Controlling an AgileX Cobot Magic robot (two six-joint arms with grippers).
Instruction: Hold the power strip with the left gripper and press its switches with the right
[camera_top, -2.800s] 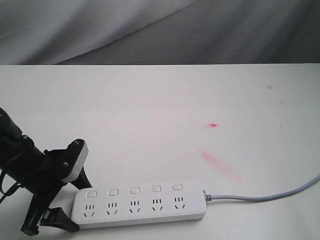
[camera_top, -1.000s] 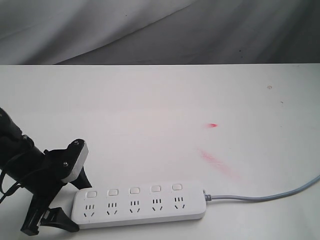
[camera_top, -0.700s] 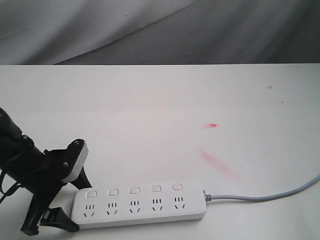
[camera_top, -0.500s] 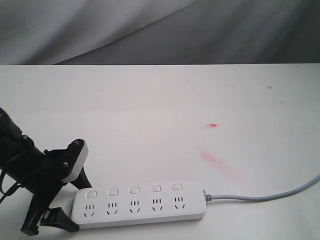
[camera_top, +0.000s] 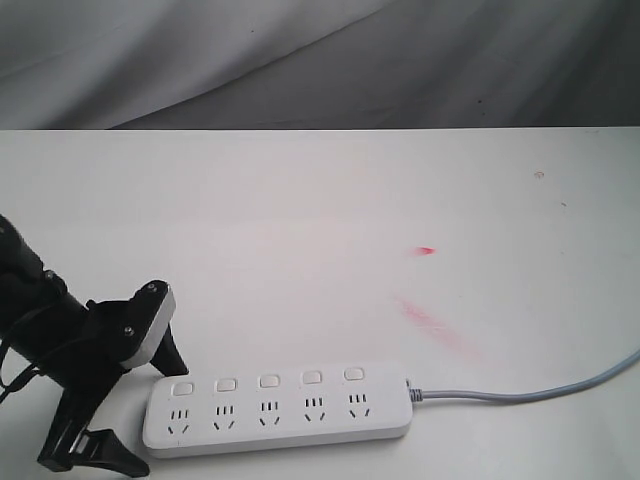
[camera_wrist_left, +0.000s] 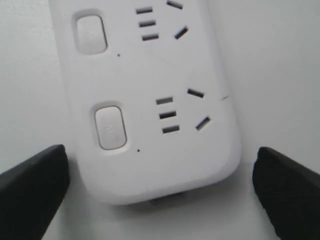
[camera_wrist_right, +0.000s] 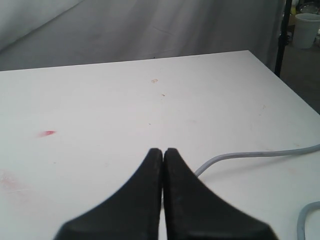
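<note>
Widened since before: left gripper (camera_top: 158, 418), fingers (camera_wrist_left: 30, 192) straddling the end of the power strip (camera_top: 277, 408) without contact; right gripper (camera_wrist_right: 163, 152) pressed closed, empty.

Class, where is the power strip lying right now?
The power strip lies low in the exterior view, left of centre, its left end inside the open left gripper.

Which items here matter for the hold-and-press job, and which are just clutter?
Job:
- long flat white plastic power strip with grey cord
- its five small square white switches
- open black wedge-fingered left gripper, straddling its end
- shut black right gripper

Lying about:
- red smears on the white table
- white bucket off the table
</note>
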